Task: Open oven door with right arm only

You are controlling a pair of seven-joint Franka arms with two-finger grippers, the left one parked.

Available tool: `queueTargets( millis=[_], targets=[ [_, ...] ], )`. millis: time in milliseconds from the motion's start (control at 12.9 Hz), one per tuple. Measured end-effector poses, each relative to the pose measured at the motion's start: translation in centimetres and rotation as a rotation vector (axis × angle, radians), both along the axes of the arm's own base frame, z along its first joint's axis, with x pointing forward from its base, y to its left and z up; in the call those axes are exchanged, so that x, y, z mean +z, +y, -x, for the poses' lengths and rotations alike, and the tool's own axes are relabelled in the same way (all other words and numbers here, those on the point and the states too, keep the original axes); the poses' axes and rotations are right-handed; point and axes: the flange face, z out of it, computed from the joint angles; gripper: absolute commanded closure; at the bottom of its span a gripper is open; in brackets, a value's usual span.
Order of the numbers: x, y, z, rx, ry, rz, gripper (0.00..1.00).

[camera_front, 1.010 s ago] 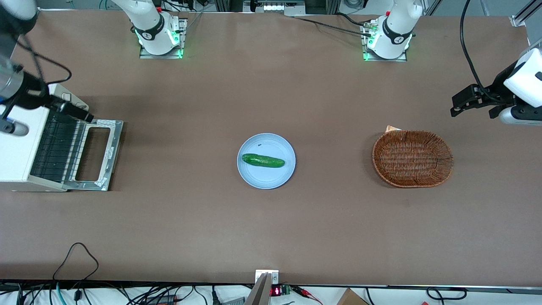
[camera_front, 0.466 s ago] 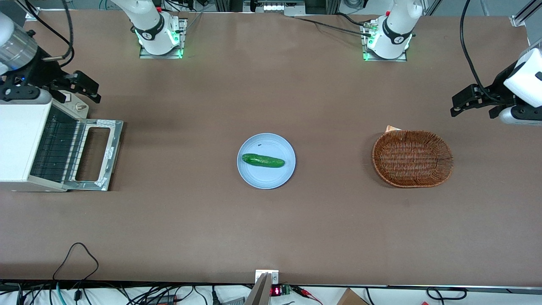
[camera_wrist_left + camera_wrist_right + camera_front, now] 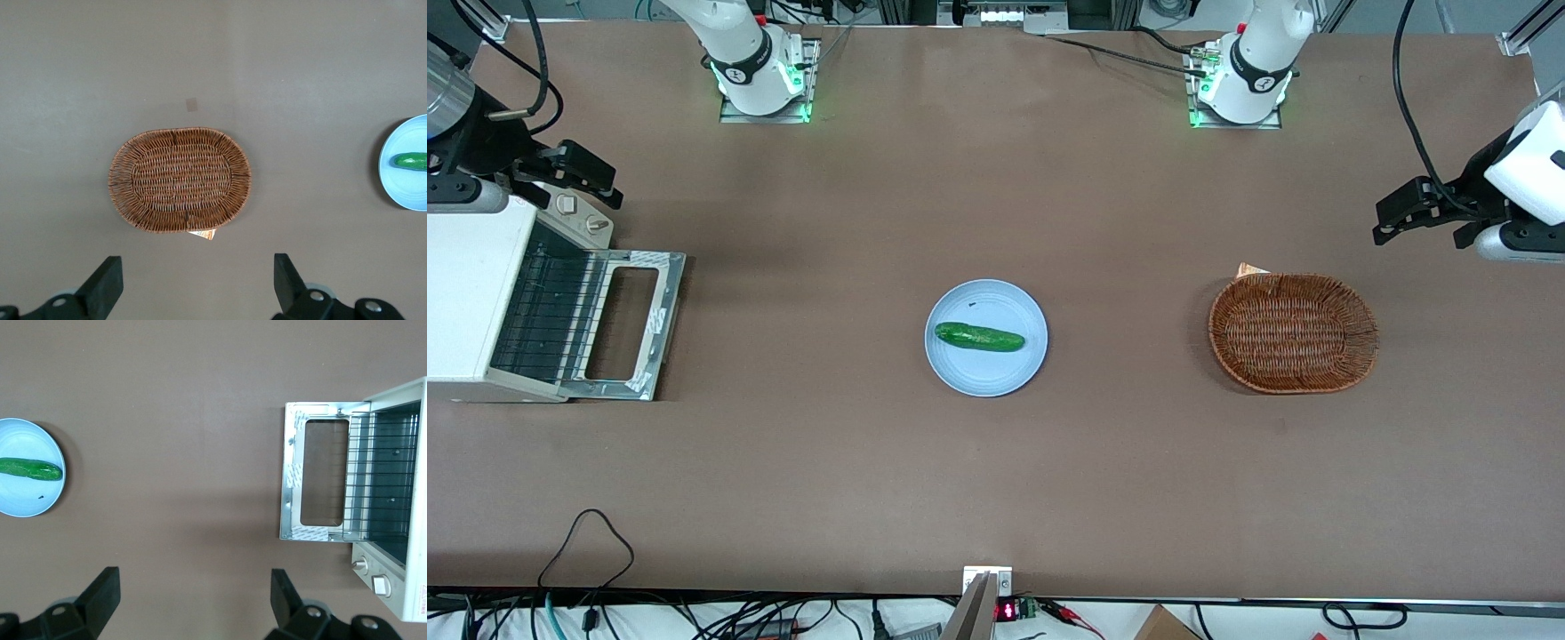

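Observation:
The cream-white toaster oven (image 3: 467, 293) stands at the working arm's end of the table. Its oven door (image 3: 669, 320) lies folded down flat on the table in front of it, and the wire rack (image 3: 547, 311) inside shows. The door also shows in the right wrist view (image 3: 291, 473), lying flat. My right arm's black gripper (image 3: 605, 182) hangs open and empty above the oven's knob end (image 3: 569, 204), farther from the front camera than the door and apart from it. In the right wrist view the gripper (image 3: 193, 593) looks down on bare table with its jaws wide apart.
A blue plate (image 3: 960, 378) with a cucumber (image 3: 978, 337) sits mid-table. A wicker basket (image 3: 1294, 333) lies toward the parked arm's end. Cables run along the table's near edge.
My gripper has drawn back from the oven's open front, moving farther from the front camera and rising. The door has stayed flat.

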Motion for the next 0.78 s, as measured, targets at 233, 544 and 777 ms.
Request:
queueTargets(
  millis=[233,544,777],
  targets=[
    [-0.22,0.03,-0.73,0.000,0.003,0.001,0.00],
    [-0.15,0.01,-0.61,0.006,0.022,0.004,0.00],
    [-0.28,-0.21,-0.54,0.018,0.031,0.027,0.00]
  ],
)
